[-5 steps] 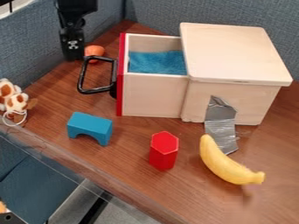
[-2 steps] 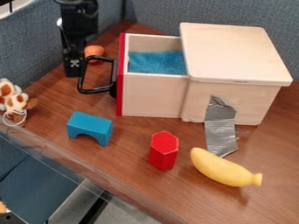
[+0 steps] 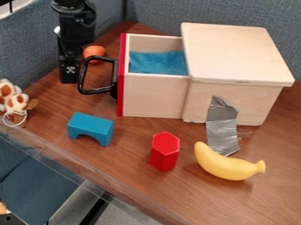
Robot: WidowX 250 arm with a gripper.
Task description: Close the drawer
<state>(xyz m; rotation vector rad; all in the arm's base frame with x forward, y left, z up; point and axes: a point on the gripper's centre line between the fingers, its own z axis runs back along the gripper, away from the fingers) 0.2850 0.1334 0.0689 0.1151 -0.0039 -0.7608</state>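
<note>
On the worktop [image 3: 132, 186], the drawer [image 3: 154, 94] is pointing its handle [image 3: 95, 92] left toward the gripper [image 3: 68, 80], upper left, which is holding nothing visible; how open, I cannot tell.

On the brown wood-grain table [image 3: 126, 165] I work at, I see the wooden box [image 3: 235, 52] with its drawer [image 3: 154, 94] pulled out, an orange object [image 3: 94, 51] behind the handle [image 3: 94, 92], a spotted plush toy [image 3: 16, 102] at the left edge, and, nearer me, a blue arch block [image 3: 89, 125], red hexagonal block [image 3: 164, 151] and yellow banana [image 3: 226, 166].
</note>
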